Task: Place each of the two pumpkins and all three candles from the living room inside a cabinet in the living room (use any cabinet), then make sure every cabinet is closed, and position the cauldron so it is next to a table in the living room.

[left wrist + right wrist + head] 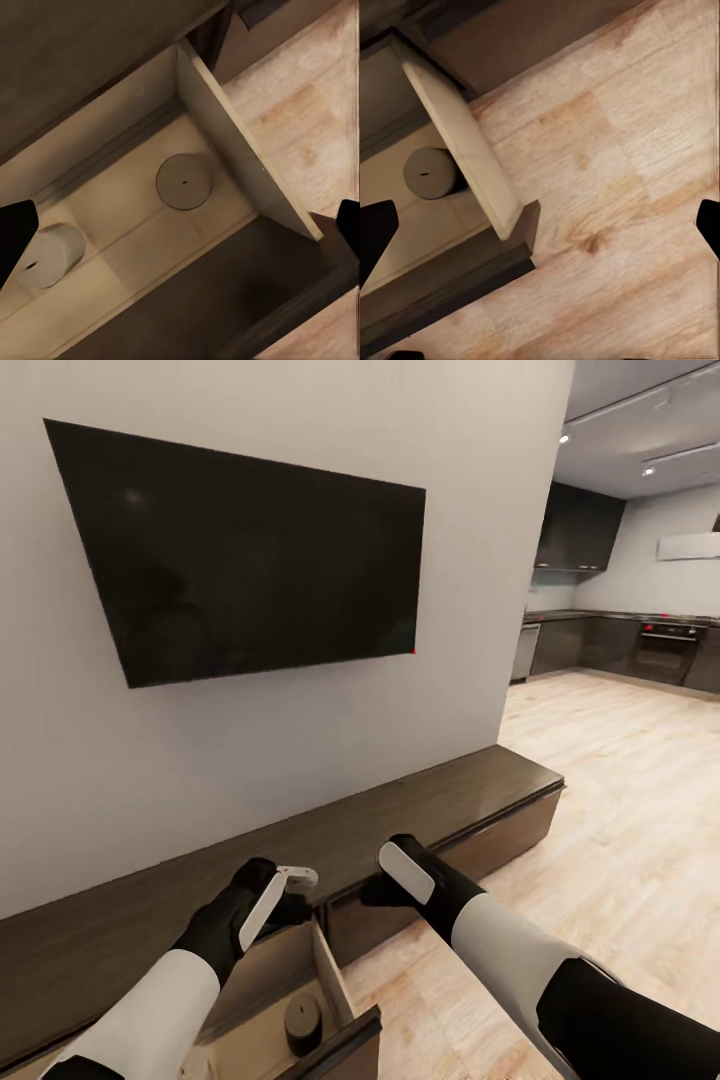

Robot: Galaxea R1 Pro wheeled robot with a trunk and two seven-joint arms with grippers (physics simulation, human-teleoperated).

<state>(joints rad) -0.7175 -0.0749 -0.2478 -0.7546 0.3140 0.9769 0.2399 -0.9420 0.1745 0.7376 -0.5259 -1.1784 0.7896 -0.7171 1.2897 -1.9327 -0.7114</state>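
Note:
The long dark-brown cabinet [420, 810] runs along the white wall under the TV, with one drawer [330, 970] pulled out below my arms. Inside its pale beige box, one cream candle [184, 181] stands upright and a second candle [51, 255] does too. The right-hand candle [303, 1020] looks dark in shadow in the head view, and it is the candle [431, 172] behind the drawer's side wall in the right wrist view. My left gripper [293, 898] [181, 232] hangs open over the drawer, holding nothing. My right gripper [382, 887] [541, 229] is open above the floor beside the drawer.
A black TV [250, 555] hangs on the wall above the cabinet. Light wood floor [620, 790] stretches right toward a dark kitchen [640, 640] at the back. The drawer's dark front panel [345, 1050] juts out over the floor.

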